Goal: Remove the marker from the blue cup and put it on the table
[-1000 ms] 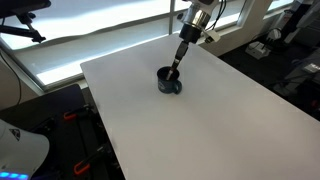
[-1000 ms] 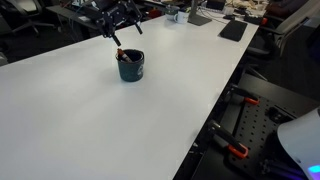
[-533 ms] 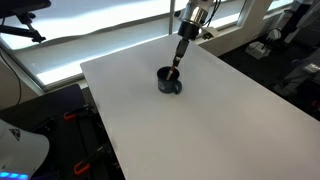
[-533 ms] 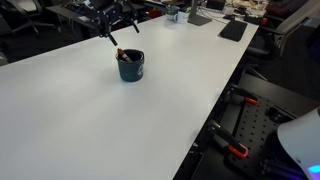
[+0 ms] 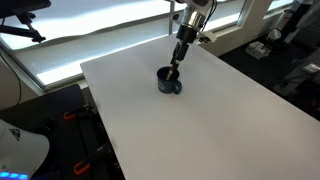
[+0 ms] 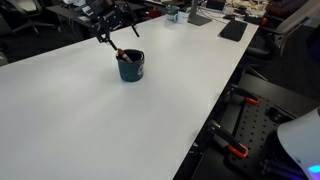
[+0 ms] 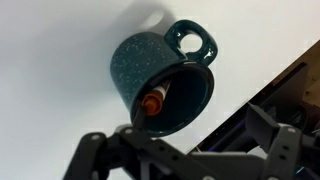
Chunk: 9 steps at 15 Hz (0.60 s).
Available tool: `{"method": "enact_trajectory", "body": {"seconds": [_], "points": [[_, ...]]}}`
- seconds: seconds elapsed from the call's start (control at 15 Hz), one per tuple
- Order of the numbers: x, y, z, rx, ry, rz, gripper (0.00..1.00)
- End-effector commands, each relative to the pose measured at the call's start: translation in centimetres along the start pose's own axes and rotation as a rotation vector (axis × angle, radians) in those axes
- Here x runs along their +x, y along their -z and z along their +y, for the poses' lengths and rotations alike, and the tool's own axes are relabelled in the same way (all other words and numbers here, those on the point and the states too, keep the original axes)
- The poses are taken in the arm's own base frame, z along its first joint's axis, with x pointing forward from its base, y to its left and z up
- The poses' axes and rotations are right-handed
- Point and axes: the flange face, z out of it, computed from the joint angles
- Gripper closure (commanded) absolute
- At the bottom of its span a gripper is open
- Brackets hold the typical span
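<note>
The reddish stick marker, dark at its end, stands inside the speckled teal-blue mug with a side handle. The mug sits near one edge of the white tabletop, with bare surface all around. The marker's long axis leans against the wall, upper end toward the Robotiq gripper, whose jaws are spread, gripping nothing.

The surface lies open on every side of the blue cup. Above the cup hangs the spread claw. Inside the cup, the marker leans at the wall.
</note>
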Motion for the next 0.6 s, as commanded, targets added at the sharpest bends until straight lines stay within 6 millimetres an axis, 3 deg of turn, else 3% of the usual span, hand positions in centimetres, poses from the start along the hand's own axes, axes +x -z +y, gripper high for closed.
{"method": "enact_trajectory", "body": {"seconds": [0.0,0.4,0.53], "points": [[-0.6,-0.4,0.1,-0.013,0.040,0.019,0.00],[-1.2,-1.3,-0.2,-0.023,0.029,0.044,0.00],[-1.4,-1.5,-0.4,-0.025,0.005,0.056,0.28]]}}
